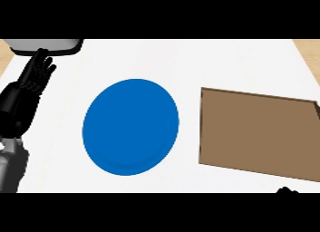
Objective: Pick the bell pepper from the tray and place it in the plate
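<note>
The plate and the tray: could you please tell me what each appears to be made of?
The plate looks like glazed ceramic or plastic: an even, saturated blue with a faint raised rim line. The tray looks like wood or fibreboard: flat matt brown with a thin darker edge and a slim handle at its right end. Neither is certain.

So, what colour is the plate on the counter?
The plate is solid blue, with no pattern; the head view shows it.
</note>
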{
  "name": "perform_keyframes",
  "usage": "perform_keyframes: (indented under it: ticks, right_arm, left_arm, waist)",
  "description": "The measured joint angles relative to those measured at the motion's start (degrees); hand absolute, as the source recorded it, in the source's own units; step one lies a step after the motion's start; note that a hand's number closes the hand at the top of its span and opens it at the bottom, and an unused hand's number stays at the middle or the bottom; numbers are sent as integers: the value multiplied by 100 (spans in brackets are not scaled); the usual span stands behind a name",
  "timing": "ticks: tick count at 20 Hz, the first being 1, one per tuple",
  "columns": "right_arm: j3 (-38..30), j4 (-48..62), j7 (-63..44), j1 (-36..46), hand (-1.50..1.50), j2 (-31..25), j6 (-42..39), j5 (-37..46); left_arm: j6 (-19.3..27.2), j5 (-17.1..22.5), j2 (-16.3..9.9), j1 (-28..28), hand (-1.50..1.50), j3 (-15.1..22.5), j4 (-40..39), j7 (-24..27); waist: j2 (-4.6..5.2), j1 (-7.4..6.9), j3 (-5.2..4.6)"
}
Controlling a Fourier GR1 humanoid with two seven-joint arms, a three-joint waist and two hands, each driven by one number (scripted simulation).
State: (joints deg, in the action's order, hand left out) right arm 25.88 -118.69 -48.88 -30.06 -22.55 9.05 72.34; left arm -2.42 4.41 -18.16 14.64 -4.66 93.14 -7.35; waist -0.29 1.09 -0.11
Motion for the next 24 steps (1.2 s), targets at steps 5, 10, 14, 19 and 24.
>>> perform_keyframes:
  ticks: [5, 10, 14, 19, 24]
  right_arm:
    - [633, -983, 196, -67, 150, 37, 173, 380]
    - [1504, -1553, 268, 459, 150, 543, 140, 748]
    - [2091, -1543, 80, 1228, 150, 1279, -401, 1045]
    - [2455, -1380, -400, 2243, 150, 1375, -958, 900]
    - [2665, -1249, -702, 2848, 150, 1024, -850, 216]
  left_arm:
    - [-34, 17, 10, 66, 0, -34, -72, -13]
    - [-43, -25, 54, 75, 0, 17, -29, -4]
    - [-85, -20, 67, 76, 0, 24, 18, -59]
    - [-152, -25, 107, 37, 0, 9, -2, 19]
    - [-121, -107, 206, 154, 0, 87, -104, 67]
  waist:
    - [3, -26, 3]
    - [9, -91, 3]
    - [22, -135, 2]
    - [35, -167, 2]
    - [68, -240, 1]
